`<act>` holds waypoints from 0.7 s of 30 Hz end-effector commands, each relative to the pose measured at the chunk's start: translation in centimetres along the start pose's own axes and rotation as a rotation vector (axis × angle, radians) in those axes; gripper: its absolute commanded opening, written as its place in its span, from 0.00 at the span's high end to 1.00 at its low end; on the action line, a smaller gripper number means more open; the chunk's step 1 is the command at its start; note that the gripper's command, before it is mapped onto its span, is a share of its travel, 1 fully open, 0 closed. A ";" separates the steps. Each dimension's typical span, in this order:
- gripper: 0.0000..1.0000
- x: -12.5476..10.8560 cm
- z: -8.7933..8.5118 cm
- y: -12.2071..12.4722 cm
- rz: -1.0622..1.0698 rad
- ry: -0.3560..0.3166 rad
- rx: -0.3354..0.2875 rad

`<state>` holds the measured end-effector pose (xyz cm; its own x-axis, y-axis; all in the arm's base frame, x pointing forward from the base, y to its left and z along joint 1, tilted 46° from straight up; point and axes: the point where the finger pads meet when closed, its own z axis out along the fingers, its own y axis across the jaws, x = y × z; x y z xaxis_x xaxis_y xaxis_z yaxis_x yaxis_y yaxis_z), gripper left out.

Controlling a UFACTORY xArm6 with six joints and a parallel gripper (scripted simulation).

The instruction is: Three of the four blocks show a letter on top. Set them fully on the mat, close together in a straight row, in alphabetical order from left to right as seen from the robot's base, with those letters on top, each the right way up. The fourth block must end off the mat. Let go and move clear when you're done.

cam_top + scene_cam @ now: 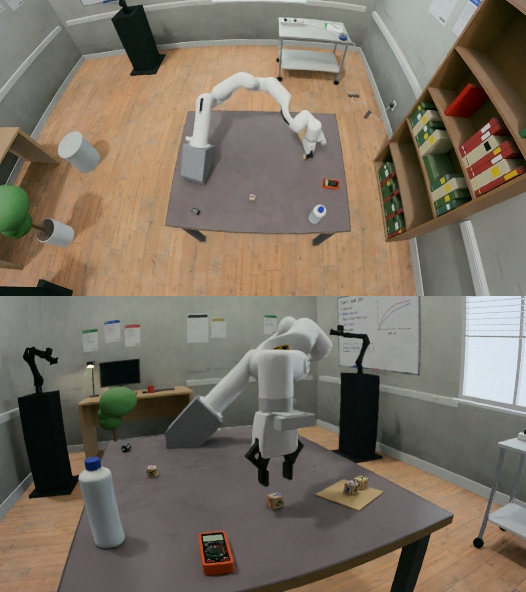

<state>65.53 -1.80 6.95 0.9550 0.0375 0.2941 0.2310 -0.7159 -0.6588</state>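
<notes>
A tan mat [348, 496] lies on the grey table near its right edge. Two letter blocks stand on it side by side, one with a blue face [350, 487] and one behind it [361, 482]. A third block [274, 500] sits on the table left of the mat; it also shows in the overhead view [304, 156]. A fourth block [152, 471] [253, 197] lies far off to the left. My gripper [274, 473] hangs open and empty above the table, just above the third block.
An orange multimeter [216, 552] lies near the front edge. A white bottle with a blue cap [100, 503] stands at the front left. A small dark object [125, 447] lies at the far left. The arm's grey base [192, 423] stands at the back.
</notes>
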 end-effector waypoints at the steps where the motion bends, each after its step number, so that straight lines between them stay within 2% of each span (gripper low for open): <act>1: 0.31 0.1 0.4 0.0 -0.001 0.003 -0.002; 12: 0.31 0.1 1.9 0.1 -0.001 0.003 -0.002; 21: 0.31 0.1 2.3 0.1 -0.001 0.003 -0.002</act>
<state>65.98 -0.18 5.29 0.9550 0.0376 0.2941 0.2311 -0.7159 -0.6589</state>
